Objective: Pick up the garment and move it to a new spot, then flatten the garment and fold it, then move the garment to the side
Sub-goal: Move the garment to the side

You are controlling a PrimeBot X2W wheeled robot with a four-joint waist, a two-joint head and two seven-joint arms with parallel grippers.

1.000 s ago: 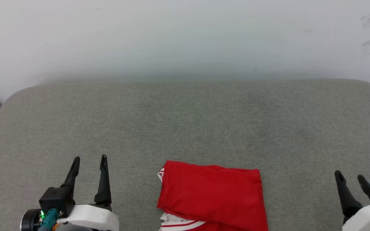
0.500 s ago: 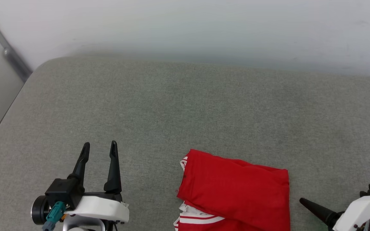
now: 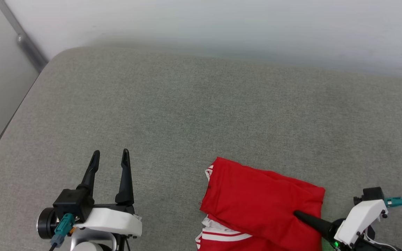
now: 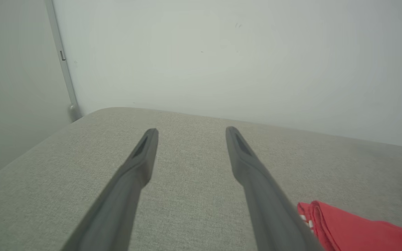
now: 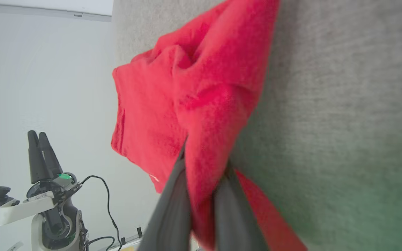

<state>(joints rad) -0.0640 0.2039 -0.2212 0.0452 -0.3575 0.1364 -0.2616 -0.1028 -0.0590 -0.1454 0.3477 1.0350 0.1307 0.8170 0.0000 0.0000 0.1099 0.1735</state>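
The garment (image 3: 260, 198) lies as a compact red rectangle near the middle of the grey cushion's width, close to its near edge. A bit of white sleeve with red-and-white stripe trim (image 3: 222, 237) peeps out from under its near-left corner. It looks folded already, in several layers with fairly straight edges, so the picking up, flattening and folding appear done. What seems left is the last step, moving it to the side.

The right hand (image 3: 300, 215) comes in from the near right. In the right wrist view its two fingers are pinched narrowly on a bunched fold of red cloth at the garment's right edge. That looks like the grip for the final move, and the cloth there is puckered.

The left hand (image 3: 111, 157) is spread wide and holds nothing. It hangs over bare cushion at the near left, well apart from the garment.

No letters, number, brand or label can be read; the folded side that faces up is plain red. The wall (image 3: 222, 24) beyond is blank.
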